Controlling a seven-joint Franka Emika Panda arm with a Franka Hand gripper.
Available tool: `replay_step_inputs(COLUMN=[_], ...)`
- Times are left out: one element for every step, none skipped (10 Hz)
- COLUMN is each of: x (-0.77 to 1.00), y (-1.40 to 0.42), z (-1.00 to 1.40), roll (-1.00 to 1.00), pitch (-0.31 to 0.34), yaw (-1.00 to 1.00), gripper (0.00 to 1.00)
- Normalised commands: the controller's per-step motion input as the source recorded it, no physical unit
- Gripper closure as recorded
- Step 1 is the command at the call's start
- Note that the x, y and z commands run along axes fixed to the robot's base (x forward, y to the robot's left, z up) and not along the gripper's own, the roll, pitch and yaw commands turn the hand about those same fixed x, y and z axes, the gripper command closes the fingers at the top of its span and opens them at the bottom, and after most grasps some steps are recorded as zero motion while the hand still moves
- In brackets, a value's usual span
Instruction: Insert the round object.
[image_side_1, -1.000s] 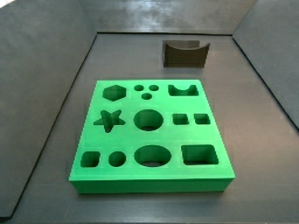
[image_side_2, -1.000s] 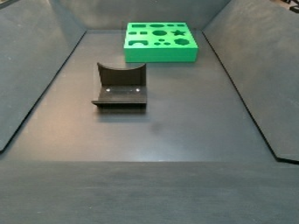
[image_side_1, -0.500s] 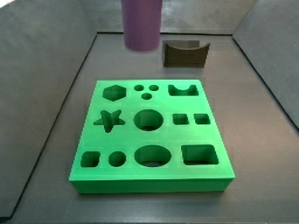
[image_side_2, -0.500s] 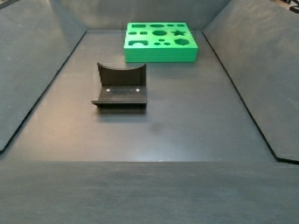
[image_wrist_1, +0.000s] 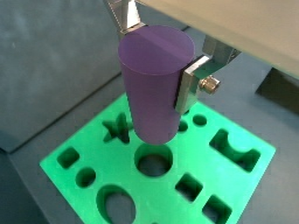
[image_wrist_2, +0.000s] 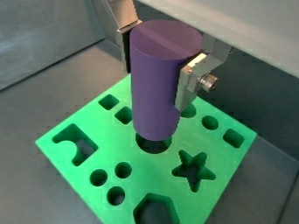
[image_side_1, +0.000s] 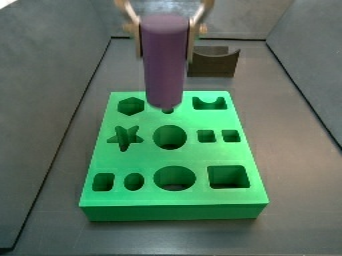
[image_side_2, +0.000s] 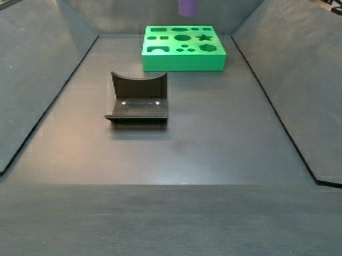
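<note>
My gripper (image_side_1: 163, 14) is shut on the round object (image_side_1: 163, 60), a tall matte purple cylinder, and holds it upright above the green board (image_side_1: 120, 205). Both wrist views show the silver fingers (image_wrist_1: 193, 80) (image_wrist_2: 193, 77) clamping its upper sides. The gripper (image_wrist_1: 160, 54) (image_wrist_2: 158, 66) hangs over the board's middle. The cylinder (image_wrist_1: 153, 87) (image_wrist_2: 158, 83) has its lower end just above the central round hole (image_wrist_1: 153, 163) (image_wrist_2: 153, 144), apart from the board. In a side view only the cylinder's lower end (image_side_2: 190, 6) shows over the board (image_side_2: 185, 62).
The green board has several shaped holes: star (image_side_1: 126, 137), hexagon (image_side_1: 130, 104), squares, ovals and small circles. The dark fixture (image_side_1: 214, 62) (image_side_2: 138, 98) stands on the grey floor apart from the board. Sloped grey walls enclose the floor.
The gripper with the purple cylinder came into view from above and moved straight down over the board's middle. Board and fixture have not moved.
</note>
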Motion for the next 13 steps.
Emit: replay_step_inputs(x=[0.19,0.16,0.15,0.13,0.14,0.06,0.0,0.0,0.0,-0.27,-0.27,-0.1,0.0], y=[-0.2,-0.14,-0.1,-0.07,-0.07,-0.04,-0.01,-0.04,0.0,0.01,0.0,0.0,-0.01], z=[-0.77,-0.73,-0.69,-0.64,-0.6,-0.6,-0.59,-0.57,-0.72,-0.64,-0.67,-0.77,-0.9], roll=[0.08,0.02,0.01,0.0,0.0,0.0,0.0,0.0,0.03,0.08,0.06,0.08,0.07], pitch=[0.0,0.0,0.0,0.0,0.0,0.0,0.0,0.0,0.004,0.006,0.0,0.0,0.0], yaw=[-0.06,-0.08,-0.07,-0.06,-0.06,-0.07,-0.09,-0.09,-0.09,-0.1,-0.03,0.0,0.0], gripper=[1.0,1.0,1.0,1.0,1.0,1.0,1.0,1.0,1.0,1.0,1.0,1.0,1.0])
